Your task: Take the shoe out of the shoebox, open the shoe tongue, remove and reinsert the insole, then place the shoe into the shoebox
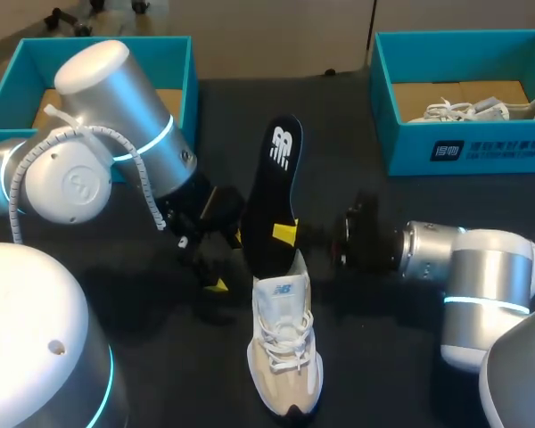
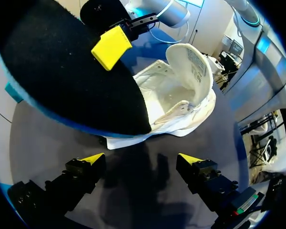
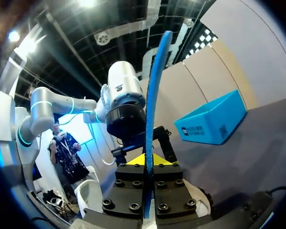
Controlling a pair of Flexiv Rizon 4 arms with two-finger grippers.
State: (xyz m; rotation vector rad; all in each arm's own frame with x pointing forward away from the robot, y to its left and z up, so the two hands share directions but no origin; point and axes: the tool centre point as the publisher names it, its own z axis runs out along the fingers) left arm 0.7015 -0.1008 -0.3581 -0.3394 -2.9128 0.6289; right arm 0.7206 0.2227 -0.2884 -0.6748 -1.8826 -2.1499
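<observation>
Pinching the black insole [image 1: 274,192] upright over the white shoe [image 1: 285,357], the right gripper [image 3: 147,160] clamps it tight — the left gripper [image 2: 141,160] hangs released beside the shoe.

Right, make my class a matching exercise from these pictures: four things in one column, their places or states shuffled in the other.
1 black foam insole
2 beige-and-white lace-up sneaker
3 left gripper
4 teal cardboard shoebox on the right

A open, empty, beside the sneaker
B holds another white shoe
C clamped upright in the right gripper
D on the black table, tongue raised

Pairs: 1-C, 2-D, 3-A, 4-B
</observation>
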